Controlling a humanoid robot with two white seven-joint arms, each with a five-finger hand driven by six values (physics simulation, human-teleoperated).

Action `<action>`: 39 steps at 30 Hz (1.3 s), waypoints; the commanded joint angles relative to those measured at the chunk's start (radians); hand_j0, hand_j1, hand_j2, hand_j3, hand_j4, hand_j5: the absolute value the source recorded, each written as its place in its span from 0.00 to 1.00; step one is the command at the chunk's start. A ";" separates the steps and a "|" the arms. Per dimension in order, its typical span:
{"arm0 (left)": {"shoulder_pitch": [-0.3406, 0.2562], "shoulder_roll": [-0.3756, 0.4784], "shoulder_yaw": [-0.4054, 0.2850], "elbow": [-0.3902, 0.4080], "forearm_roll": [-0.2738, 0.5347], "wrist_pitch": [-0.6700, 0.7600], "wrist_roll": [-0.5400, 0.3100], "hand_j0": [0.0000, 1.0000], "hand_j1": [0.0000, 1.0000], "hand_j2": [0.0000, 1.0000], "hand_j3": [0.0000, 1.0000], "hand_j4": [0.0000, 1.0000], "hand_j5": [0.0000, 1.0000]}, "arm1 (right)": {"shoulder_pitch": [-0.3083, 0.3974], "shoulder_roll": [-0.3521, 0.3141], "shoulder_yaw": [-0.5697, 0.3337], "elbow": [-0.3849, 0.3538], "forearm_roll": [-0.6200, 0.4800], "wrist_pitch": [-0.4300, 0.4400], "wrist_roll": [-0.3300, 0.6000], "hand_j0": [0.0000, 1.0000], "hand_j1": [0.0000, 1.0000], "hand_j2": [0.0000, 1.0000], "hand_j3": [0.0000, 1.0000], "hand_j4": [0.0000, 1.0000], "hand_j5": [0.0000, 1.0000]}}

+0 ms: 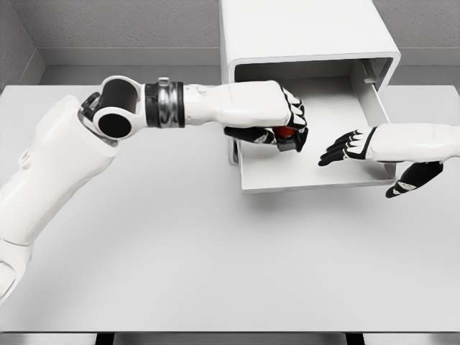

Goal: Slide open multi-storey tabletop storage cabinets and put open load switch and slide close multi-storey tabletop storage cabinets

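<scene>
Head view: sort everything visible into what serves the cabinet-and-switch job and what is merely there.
Belongs to the job:
- storage cabinet, white
- its drawer, slid open
- load switch, red and dark, gripped over the drawer
- left hand, holding the switch
- right hand, fingers spread over the drawer's right side

Merely there:
- white table
- grey wall

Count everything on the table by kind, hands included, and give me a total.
Storage cabinet, drawer pulled open: 1
Load switch, red and black, held in the left hand over the drawer: 1
Hands: 2, left hand and right hand
Total: 4
</scene>
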 commanded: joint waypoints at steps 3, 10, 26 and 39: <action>0.000 -0.024 0.000 0.030 -0.004 0.003 0.001 0.44 0.44 0.44 0.44 0.44 0.44 | 0.000 -0.002 -0.002 0.000 -0.007 0.002 -0.001 1.00 1.00 1.00 1.00 1.00 1.00; -0.002 -0.022 0.005 0.024 -0.001 0.003 0.001 1.00 1.00 1.00 1.00 1.00 1.00 | -0.002 -0.003 -0.002 -0.002 -0.007 0.002 -0.001 1.00 1.00 1.00 1.00 1.00 1.00; -0.017 0.497 0.000 -0.331 0.508 0.003 0.001 1.00 1.00 1.00 1.00 1.00 1.00 | -0.002 -0.022 0.000 -0.002 -0.007 0.002 -0.001 1.00 1.00 1.00 1.00 1.00 1.00; 0.127 0.722 0.019 -0.318 0.499 0.003 0.001 1.00 1.00 1.00 1.00 1.00 1.00 | 0.014 -0.051 0.002 -0.002 -0.007 0.002 -0.016 1.00 1.00 1.00 1.00 1.00 1.00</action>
